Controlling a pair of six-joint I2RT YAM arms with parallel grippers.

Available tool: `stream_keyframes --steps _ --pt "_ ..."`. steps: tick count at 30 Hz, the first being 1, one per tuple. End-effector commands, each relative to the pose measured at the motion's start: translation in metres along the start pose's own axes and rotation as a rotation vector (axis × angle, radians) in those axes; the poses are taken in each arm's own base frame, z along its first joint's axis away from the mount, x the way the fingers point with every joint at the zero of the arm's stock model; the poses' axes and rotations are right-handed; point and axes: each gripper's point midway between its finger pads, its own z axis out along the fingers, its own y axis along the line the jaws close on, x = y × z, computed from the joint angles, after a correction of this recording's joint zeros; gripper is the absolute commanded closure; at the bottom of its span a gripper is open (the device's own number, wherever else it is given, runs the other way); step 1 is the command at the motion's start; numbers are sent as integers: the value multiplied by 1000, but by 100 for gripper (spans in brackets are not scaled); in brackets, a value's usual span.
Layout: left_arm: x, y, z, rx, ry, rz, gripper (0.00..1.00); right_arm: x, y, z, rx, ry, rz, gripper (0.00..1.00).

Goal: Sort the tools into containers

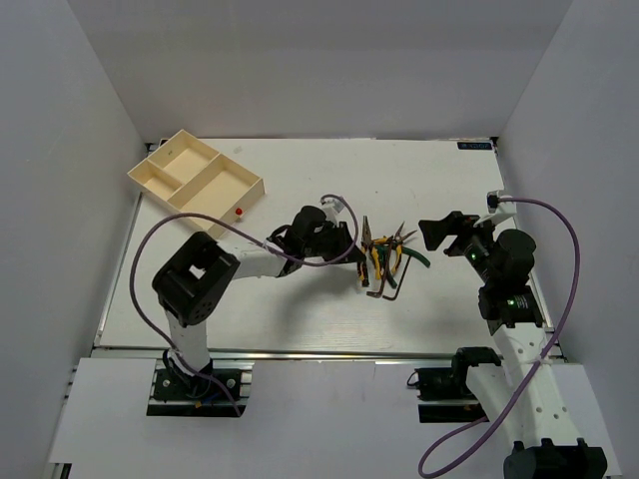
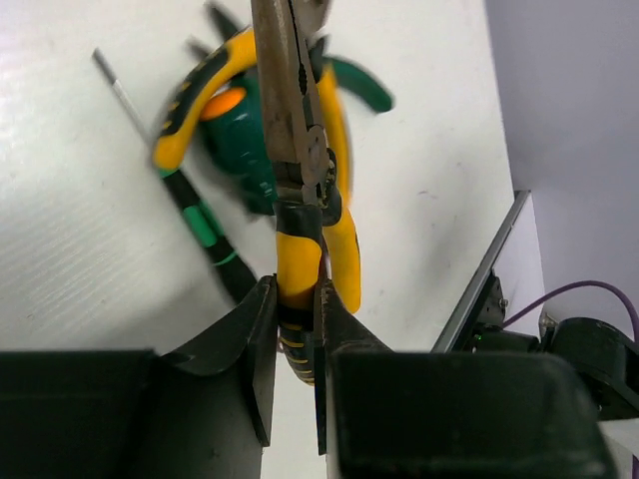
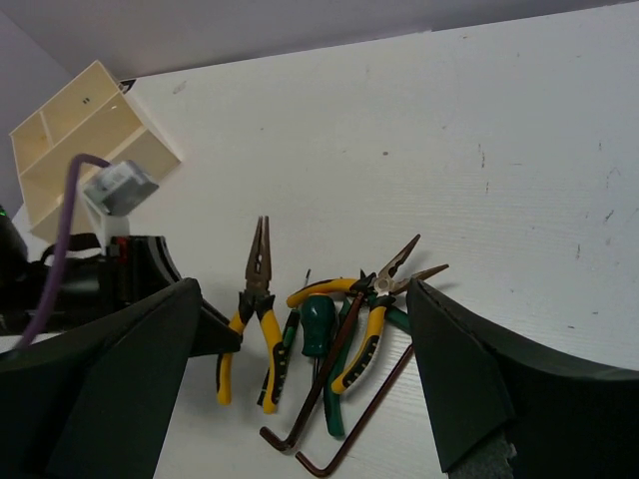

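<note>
Tabletop (image 1: 300, 180): white, carrying all items.

Tray (image 1: 225, 185): cream, divided into open compartments. It sits well apart from the left pincer (image 1: 351, 259), beyond it on the far left, and farther still from the right pincer (image 1: 441, 232). No tool can be seen in it.

Left pincer: the left wrist view shows it clenched on one yellow-and-black handle of the long-nose pliers (image 2: 300, 259), with a finger pressed against each side of that handle. The pliers' metal nose points straight away from the pincer. Whether the pliers are clear of the tabletop cannot be told.

Right pincer (image 3: 305, 299): released, with its fingers spread wide and grasping nothing. The tool heap lies ahead of it, between the two pincers.

Tool heap: just beyond the left pincer's fingertips, to the side of the gripped pliers, lie a second pair of yellow-handled pliers (image 3: 374, 309), green-handled pliers (image 1: 414, 259), a thick green screwdriver (image 3: 318, 321) and a thin green-and-black screwdriver (image 2: 200, 215). They overlap one another.

Hex keys (image 3: 329, 384): two dark L-shaped bars at the heap's near edge, close to the left pincer.

Red knob (image 1: 240, 212): just beside the tray's near wall, well away from both pincers.
</note>
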Motion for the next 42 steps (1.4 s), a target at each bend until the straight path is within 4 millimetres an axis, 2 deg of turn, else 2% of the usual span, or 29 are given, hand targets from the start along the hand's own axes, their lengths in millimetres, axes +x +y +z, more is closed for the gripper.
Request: stream_keyframes --steps 1,3,6,7,8,9,10,12,13,15,16,19,20,22,23,24,26,29,30,35,39,42 --pt "-54 -60 -28 97 -151 173 100 -8 6 -2 -19 -28 -6 11" --pt "-64 -60 -39 73 -178 205 100 -7 5 -3 -16 -28 -6 11" --pt "-86 -48 -64 -61 -240 276 100 -6 4 -4 -8 -29 -6 11" --pt "-105 -34 -81 -214 -295 353 100 -7 6 -4 -16 -30 -8 11" --pt "-116 -29 -92 -286 -321 397 100 -7 5 -4 -12 -32 -8 11" --pt "-128 -16 -105 -407 -355 421 100 -7 5 -5 -15 -36 -8 11" --pt "-150 5 -131 -599 -408 447 100 -6 6 -5 -22 -36 -4 11" --pt "-172 17 -159 -758 -468 499 100 -4 8 -4 -34 -35 -1 11" --pt "-189 26 -182 -890 -507 551 100 -4 8 -4 -33 -35 2 11" --pt "-205 42 -201 -1021 -498 625 100 -3 9 -4 -35 -33 1 11" --pt "-219 50 -218 -1106 -510 634 100 -3 8 -5 -34 -33 1 11" --pt "-236 74 -227 -1208 -459 675 100 -3 10 -6 -36 -29 1 11" --pt "-250 80 -239 -1245 -475 664 100 -3 11 -6 -40 -29 -1 11" --pt "-257 100 -241 -1284 -431 660 100 -2 10 -5 -35 -27 0 11" --pt "-267 102 -242 -1271 -438 654 100 1 11 -5 -40 -20 -2 11" --pt "-272 120 -250 -1297 -422 632 100 0 12 -5 -40 -20 -2 11" --pt "-284 135 -263 -1322 -423 617 100 2 12 -4 -40 -15 -5 11" --pt "-289 157 -267 -1359 -393 612 100 4 12 -3 -39 -7 -2 11" --pt "-293 166 -276 -1381 -392 596 100 6 12 -2 -41 0 -3 11" --pt "-291 206 -293 -1437 -353 576 100 10 15 0 -48 17 -1 11" --pt "-277 234 -291 -1481 -287 545 100 15 12 4 -36 33 8 11" --pt "-257 255 -286 -1487 -235 473 100 16 12 5 -35 36 10 11"
